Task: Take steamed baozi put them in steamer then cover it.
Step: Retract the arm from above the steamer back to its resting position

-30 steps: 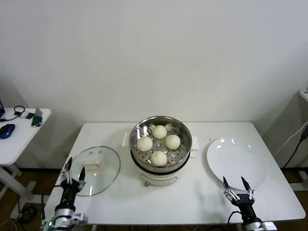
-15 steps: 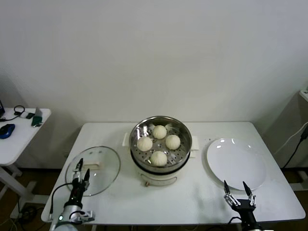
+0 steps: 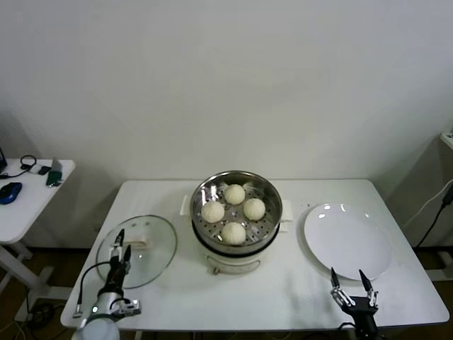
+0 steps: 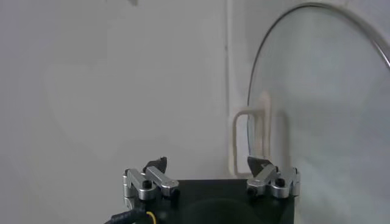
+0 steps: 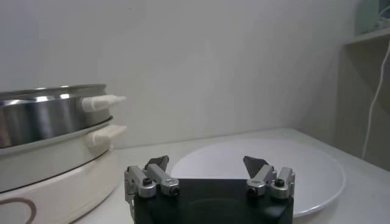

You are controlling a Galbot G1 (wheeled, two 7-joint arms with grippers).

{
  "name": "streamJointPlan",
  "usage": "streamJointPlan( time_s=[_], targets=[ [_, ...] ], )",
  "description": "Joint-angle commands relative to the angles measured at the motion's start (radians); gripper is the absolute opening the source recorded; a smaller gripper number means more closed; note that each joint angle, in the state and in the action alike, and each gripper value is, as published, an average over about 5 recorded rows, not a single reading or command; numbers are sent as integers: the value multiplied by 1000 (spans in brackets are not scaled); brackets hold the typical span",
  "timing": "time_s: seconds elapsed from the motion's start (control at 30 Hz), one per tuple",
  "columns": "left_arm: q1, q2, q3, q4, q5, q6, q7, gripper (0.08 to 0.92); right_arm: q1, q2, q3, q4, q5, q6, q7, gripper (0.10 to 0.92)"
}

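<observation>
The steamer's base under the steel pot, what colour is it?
Cream-white; the steamer base shows best in the right wrist view.

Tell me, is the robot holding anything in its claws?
No. The left gripper is open by the lid's near edge, and the right gripper is open near the plate. Both are empty.

Glass lid (image 3: 137,249) flat on white table (image 3: 283,283); white plate (image 3: 347,241) opposite side.

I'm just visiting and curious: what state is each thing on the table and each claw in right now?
Steamer: uncovered.
Steamed baozi: four on the steamer's tray.
Glass lid: flat on the table, beside the steamer.
White plate: bare.
Left gripper: open, over the lid.
Right gripper: open, holding nothing.
</observation>
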Motion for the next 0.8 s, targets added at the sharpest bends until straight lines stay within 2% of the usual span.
streamJointPlan(
  time_s=[0.03, 0.47, 0.57, 0.8],
  targets=[
    [-57, -4, 16, 52, 22, 29, 6, 823, -5, 12, -1, -1, -15, 5, 3, 823],
    [-78, -7, 36, 87, 40, 104, 13, 814, -6, 17, 2, -8, -19, 15, 8, 823],
    [-79, -8, 36, 95, 46, 109, 15, 757, -5, 20, 2, -10, -20, 17, 8, 823],
    [-87, -16, 36, 107, 54, 108, 10, 550, 0, 26, 2, -20, -24, 21, 9, 823]
  ],
)
